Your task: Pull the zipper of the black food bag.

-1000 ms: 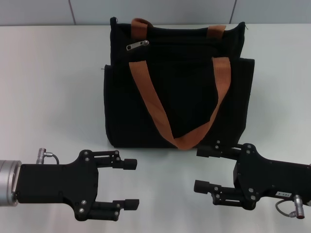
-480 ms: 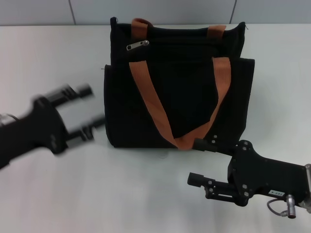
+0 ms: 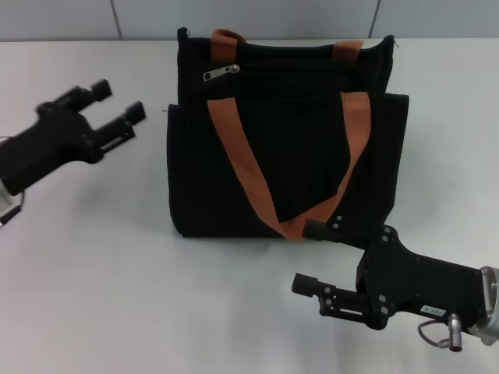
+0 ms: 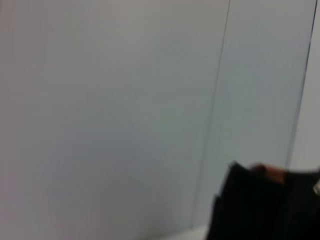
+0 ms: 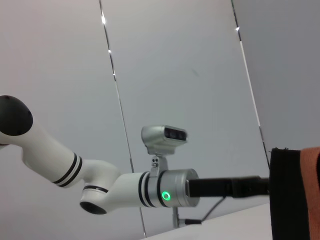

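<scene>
The black food bag (image 3: 304,148) stands upright on the white table at the back centre, with two orange-brown straps. Its silver zipper pull (image 3: 221,72) lies near the bag's top left corner. My left gripper (image 3: 118,103) is open and empty, raised to the left of the bag's upper part, pointing toward it. My right gripper (image 3: 306,257) is open and empty, low at the front right, just before the bag's bottom edge. A corner of the bag shows in the left wrist view (image 4: 260,210) and in the right wrist view (image 5: 287,195).
The white table (image 3: 117,273) spreads around the bag, with a grey panelled wall (image 3: 249,15) behind it. The right wrist view shows my left arm (image 5: 125,190) before the wall.
My left gripper has risen from the front left and swung up toward the bag's left side. My right gripper has shifted slightly left and tilted.
</scene>
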